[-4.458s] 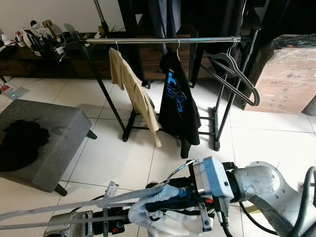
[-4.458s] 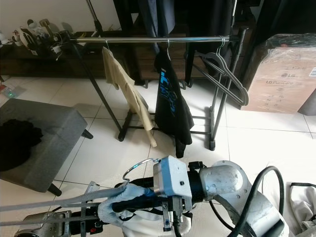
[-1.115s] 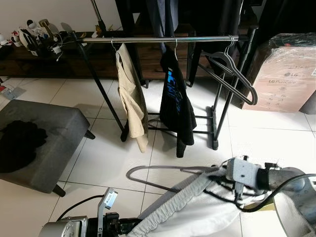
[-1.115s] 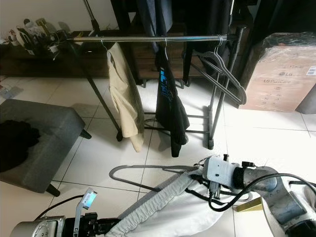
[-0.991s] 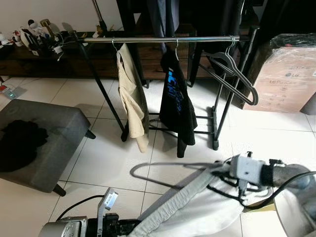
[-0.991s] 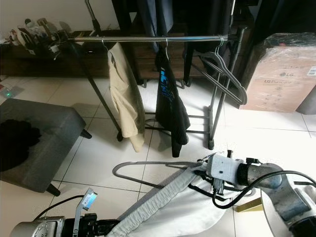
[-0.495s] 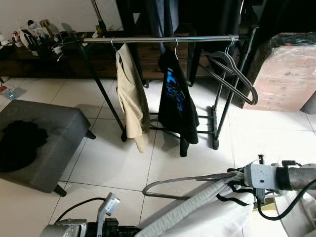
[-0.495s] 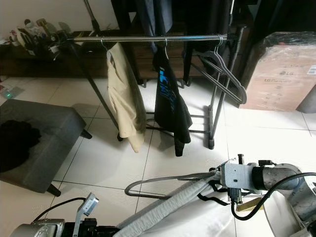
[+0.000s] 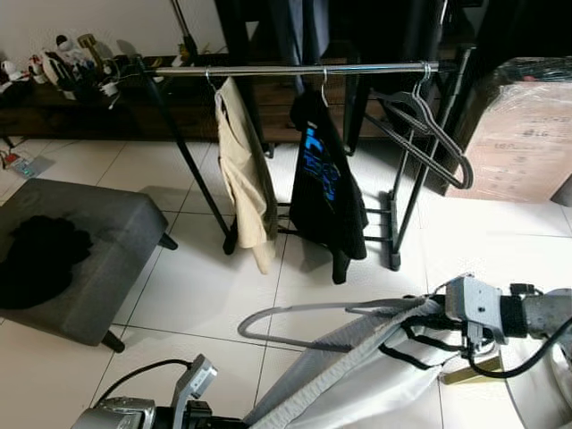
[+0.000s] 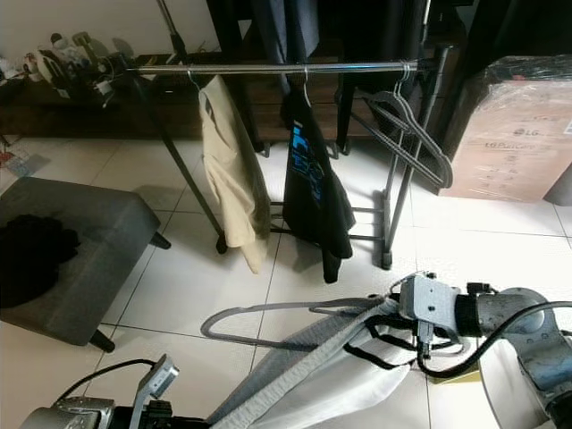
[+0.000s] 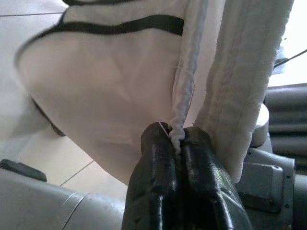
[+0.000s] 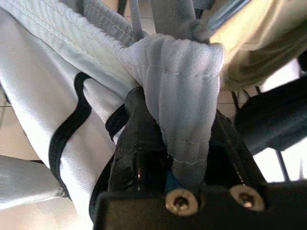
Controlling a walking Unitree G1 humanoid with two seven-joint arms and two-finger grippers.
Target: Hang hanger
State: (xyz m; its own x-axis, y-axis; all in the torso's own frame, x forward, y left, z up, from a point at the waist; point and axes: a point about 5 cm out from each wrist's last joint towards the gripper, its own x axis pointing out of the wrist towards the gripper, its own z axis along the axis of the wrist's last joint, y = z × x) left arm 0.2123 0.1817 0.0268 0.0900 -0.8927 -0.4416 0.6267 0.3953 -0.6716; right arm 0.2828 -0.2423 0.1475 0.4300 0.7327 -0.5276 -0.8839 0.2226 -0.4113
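Both our end effectors stay clamped on the white black-trimmed garment (image 9: 357,393), right end effector (image 10: 399,315) at its grey ribbed collar beside the grey wire hanger (image 9: 304,313), left end effector (image 11: 176,143) pinching a seam, hanger now swung rightward, low beneath the chrome clothes rail (image 9: 295,69), so lifting remains.

Ahead of me stood the rack (image 9: 295,69), two garments and spare hangers (image 9: 427,125) on its rail. A stool (image 9: 80,259) sat left, a box (image 9: 523,134) right. The hanger (image 9: 304,313) lay between my arms.
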